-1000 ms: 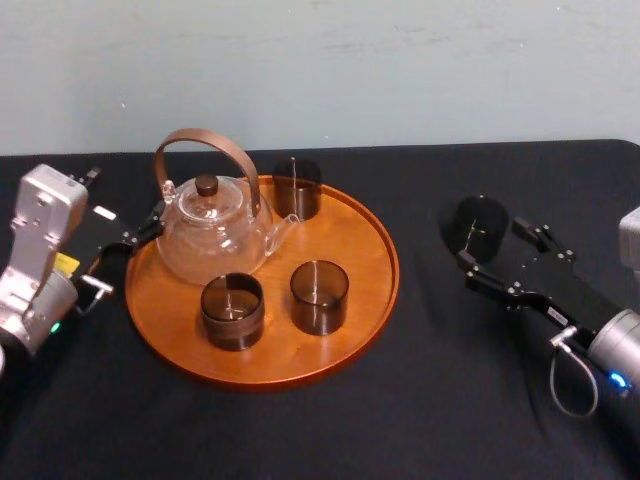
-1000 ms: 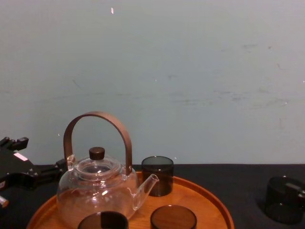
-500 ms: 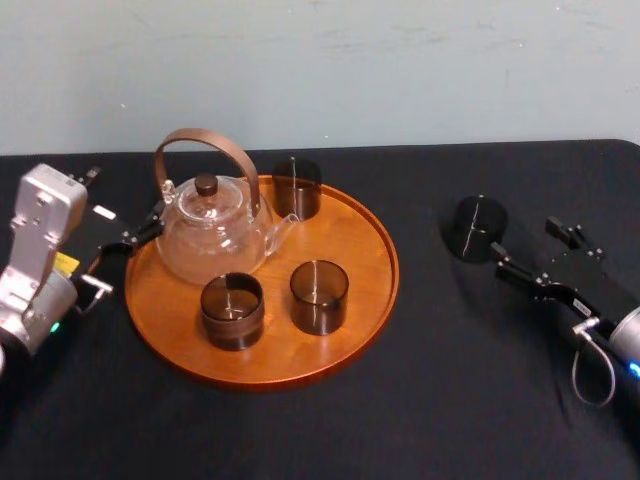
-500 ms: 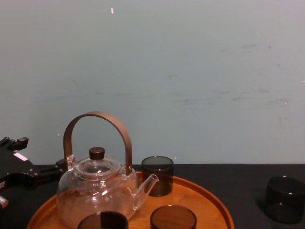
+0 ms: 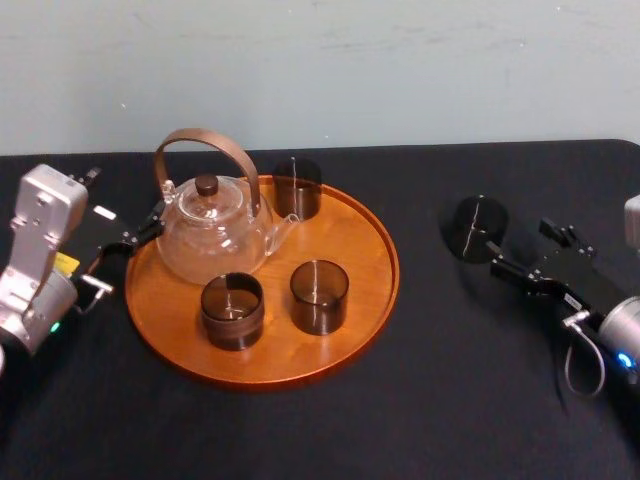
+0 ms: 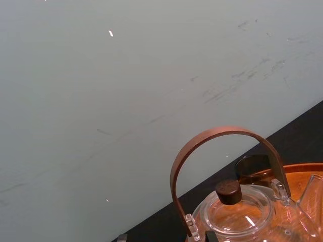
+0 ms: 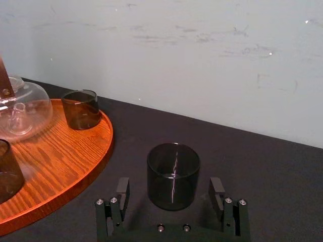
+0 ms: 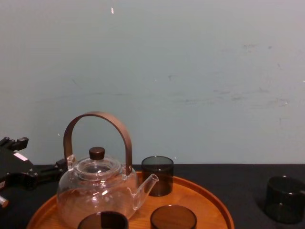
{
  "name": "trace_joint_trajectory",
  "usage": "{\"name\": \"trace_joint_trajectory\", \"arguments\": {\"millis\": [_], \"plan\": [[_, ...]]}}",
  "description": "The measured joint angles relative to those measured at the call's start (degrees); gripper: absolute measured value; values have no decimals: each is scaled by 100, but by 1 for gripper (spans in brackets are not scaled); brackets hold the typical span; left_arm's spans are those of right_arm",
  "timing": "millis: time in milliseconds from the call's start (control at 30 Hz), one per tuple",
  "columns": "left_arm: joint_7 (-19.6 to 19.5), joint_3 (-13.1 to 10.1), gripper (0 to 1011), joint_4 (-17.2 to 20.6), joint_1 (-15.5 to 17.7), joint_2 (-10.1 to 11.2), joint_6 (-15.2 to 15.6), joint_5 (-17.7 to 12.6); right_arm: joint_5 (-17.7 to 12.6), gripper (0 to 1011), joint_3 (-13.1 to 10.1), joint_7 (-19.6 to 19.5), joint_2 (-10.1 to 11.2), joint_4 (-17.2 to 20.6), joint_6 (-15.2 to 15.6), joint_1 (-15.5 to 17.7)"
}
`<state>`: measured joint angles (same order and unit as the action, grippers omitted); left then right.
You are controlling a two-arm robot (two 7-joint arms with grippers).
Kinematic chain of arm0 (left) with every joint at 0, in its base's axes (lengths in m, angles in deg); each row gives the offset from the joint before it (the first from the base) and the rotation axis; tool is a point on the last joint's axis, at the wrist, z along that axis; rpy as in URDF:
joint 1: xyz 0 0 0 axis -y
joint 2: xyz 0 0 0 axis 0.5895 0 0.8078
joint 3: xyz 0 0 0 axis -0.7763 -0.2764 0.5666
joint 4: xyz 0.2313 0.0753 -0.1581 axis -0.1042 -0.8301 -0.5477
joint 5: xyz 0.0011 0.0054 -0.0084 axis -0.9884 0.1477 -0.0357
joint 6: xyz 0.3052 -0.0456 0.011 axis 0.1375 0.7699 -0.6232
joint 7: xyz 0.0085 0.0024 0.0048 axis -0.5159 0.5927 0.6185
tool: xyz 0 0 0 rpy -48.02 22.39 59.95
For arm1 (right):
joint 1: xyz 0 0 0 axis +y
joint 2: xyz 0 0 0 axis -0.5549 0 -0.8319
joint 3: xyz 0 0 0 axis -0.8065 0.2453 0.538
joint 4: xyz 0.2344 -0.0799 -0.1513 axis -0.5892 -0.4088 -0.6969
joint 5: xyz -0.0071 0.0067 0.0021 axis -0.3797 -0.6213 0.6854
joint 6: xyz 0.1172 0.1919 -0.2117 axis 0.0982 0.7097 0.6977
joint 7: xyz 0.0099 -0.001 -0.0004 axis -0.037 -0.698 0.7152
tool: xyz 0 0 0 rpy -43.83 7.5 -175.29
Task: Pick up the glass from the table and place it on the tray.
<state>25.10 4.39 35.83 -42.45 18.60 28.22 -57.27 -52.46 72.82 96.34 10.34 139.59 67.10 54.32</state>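
The right claw [image 5: 528, 252] is spread wide and empty, its two fingers [image 7: 122, 194] lined up on either side of the dark glass [image 7: 173, 175], which stands upright on the black desk [image 5: 430, 380] just ahead of the fingertips and well apart from the tray [image 5: 360, 260] to its left. The step in hand looks like the approach to the grasp, so the claw should push straight forward, keeping the glass centred, until the wall sits well in between the fingers rather than at their tips. It should then close gently at mid-height, since smooth glass can slip or tip if pinched near the rim. After that the lift needs to clear the tray's raised edge before any sideways travel. The bare wood on the tray's right side seems the safest landing spot, away from the teapot [image 5: 212, 225] with its spout and from the three glasses [image 5: 319, 296] already there. The base should come down flat, inside the rim. The left claw [image 5: 140, 235] rests parked by the tray's left edge
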Motion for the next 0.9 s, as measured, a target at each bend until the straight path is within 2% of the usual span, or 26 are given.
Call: {"name": "trace_joint_trajectory", "arguments": {"millis": [567, 900], "plan": [[0, 0, 1001, 0, 0, 0, 0, 0, 155, 1002, 232, 94, -167, -752, 95, -658], [0, 0, 1002, 0, 0, 0, 0, 0, 227, 1002, 353, 193, -311, -1376, -16, -1132]]}}
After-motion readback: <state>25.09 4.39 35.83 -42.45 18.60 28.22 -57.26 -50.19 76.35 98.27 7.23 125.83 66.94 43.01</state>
